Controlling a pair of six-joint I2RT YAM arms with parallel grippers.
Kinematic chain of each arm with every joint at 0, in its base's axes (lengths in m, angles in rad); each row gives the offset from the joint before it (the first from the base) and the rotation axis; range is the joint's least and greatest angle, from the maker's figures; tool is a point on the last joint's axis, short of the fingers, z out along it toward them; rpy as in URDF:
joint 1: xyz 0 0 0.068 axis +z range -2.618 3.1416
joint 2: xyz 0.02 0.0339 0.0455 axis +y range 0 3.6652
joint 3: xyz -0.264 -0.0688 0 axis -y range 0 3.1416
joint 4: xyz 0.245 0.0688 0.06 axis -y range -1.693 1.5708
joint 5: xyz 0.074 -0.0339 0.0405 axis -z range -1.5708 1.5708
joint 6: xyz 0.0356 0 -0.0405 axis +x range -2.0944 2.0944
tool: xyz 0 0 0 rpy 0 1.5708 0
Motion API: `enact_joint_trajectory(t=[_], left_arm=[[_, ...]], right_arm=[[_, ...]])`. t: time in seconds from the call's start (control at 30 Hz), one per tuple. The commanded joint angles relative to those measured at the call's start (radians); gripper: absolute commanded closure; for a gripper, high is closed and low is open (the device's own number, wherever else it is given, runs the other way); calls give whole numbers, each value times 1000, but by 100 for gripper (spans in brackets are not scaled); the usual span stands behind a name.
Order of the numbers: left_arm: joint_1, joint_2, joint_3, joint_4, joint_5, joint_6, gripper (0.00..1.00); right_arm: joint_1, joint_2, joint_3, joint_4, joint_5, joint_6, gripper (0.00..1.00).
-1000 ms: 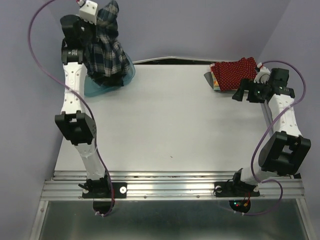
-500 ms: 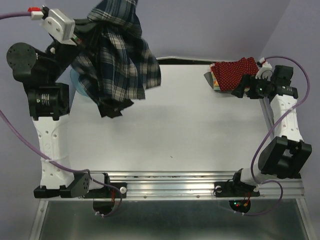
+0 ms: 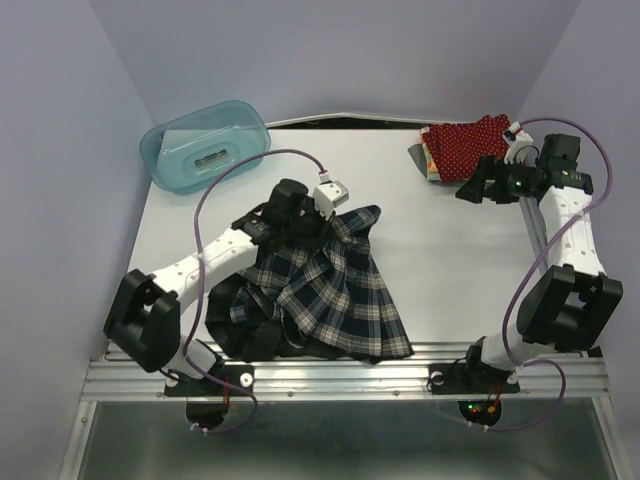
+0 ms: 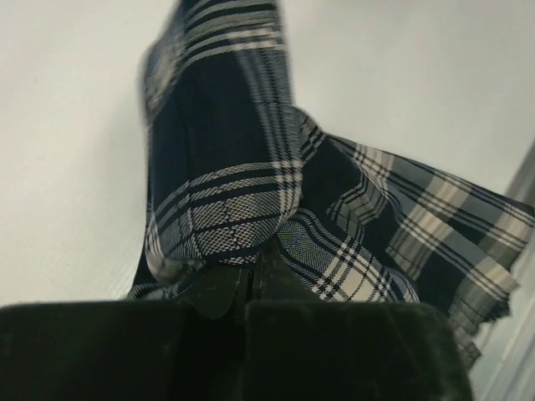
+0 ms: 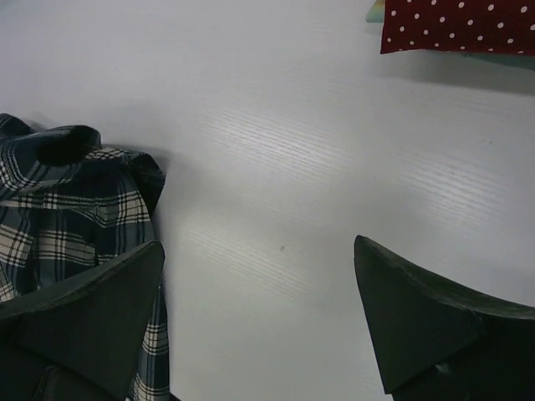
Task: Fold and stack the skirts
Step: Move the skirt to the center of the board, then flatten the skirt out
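The navy-green-white plaid skirt (image 3: 325, 295) lies spread and rumpled on the table's front middle. My left gripper (image 3: 318, 222) is at its far edge and shut on a fold of the plaid cloth (image 4: 234, 167); the fingertips (image 4: 219, 288) pinch it. The dark red dotted skirt (image 3: 465, 140) lies folded at the back right, over a thin edge of another cloth (image 3: 428, 165) whose print I cannot make out. My right gripper (image 3: 478, 187) hovers open and empty just in front of the red skirt (image 5: 460, 23). The plaid skirt also shows in the right wrist view (image 5: 67, 200).
A translucent teal bin (image 3: 205, 145) stands at the back left corner, holding nothing I can see. The white table (image 3: 450, 270) runs between the plaid skirt and the right arm. A metal rail (image 3: 340, 375) borders the near edge.
My left arm swung the plaid skirt down from above the bin and laid it on the table's front middle. The bin is now uncovered. My right gripper shifted slightly left.
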Motion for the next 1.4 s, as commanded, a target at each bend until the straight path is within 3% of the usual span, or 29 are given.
enact_joint_trajectory(t=[0.0,0.17,0.23,0.37,0.4,0.53,0.57,0.6,0.63,0.73,0.77,0.93,1.07,1.17,1.2,1.37], left_arm=[[-6,34,125,235,-262,22,100],[-12,152,421,202,-293,146,100],[-38,172,452,134,-294,213,100],[-134,98,270,111,-281,328,100],[-185,56,156,106,-284,391,100],[-326,24,-65,25,-288,443,99],[-355,31,-118,7,-264,439,91],[-415,47,-146,-4,-261,430,66],[-441,50,-163,-15,-259,425,56],[-463,-8,-197,-4,-215,410,2],[-460,-37,-189,9,-190,410,1],[-368,-116,-13,-102,-19,370,2],[-213,-125,113,-130,144,283,7],[-129,-88,193,-136,114,259,7],[-62,-47,231,-139,101,262,3],[141,149,383,-182,90,243,1]], right_arm=[[-4,20,37,-20,-16,-16,0],[-4,49,92,-46,-7,-17,0],[-4,58,106,-61,-13,-12,0],[-4,64,112,-93,-37,-25,0],[-4,61,99,-103,-42,-37,0],[-4,61,63,-149,-57,-86,0],[-4,66,56,-156,-60,-97,0],[-4,69,48,-176,-64,-107,0],[5,72,31,-184,-64,-117,0],[5,83,2,-210,-65,-135,0],[14,83,-24,-215,-68,-140,0],[71,79,-113,-189,-99,-56,4],[158,81,-196,-141,-178,-2,8],[218,81,-242,-46,-209,47,4],[244,87,-248,-10,-214,57,2],[336,145,-256,-3,-237,64,2]])
